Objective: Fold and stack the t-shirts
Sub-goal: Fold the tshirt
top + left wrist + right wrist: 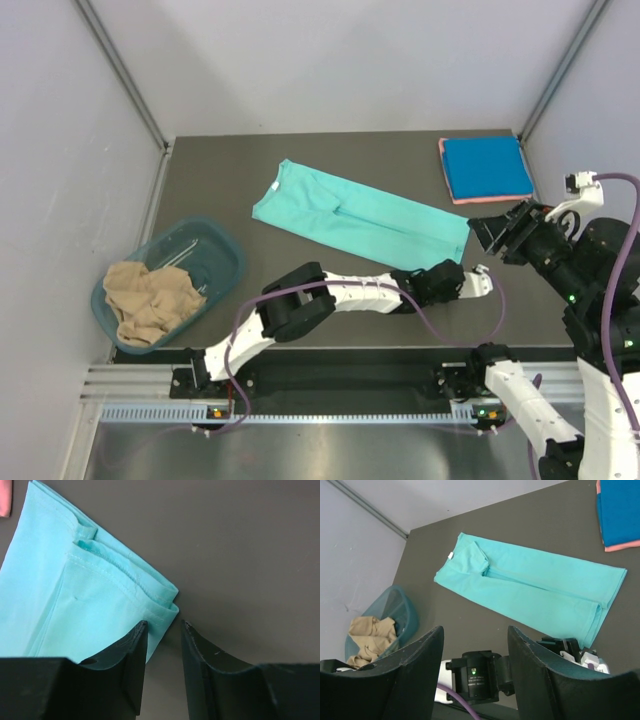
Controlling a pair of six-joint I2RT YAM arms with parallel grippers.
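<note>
A: How is the left gripper [164, 625] set?

B: It is set narrowly parted, with nothing pinched. The hem corner of the teal t-shirt [75, 590] is seen just ahead of the tips and partly under one finger, likely so that the folded end can be taken up.

A: And the right gripper [475, 632]?

B: It is held wide and empty, well back from the shirt. The blue t-shirt [620, 510] is laid far ahead to its right, judged the top of the stack.
</note>
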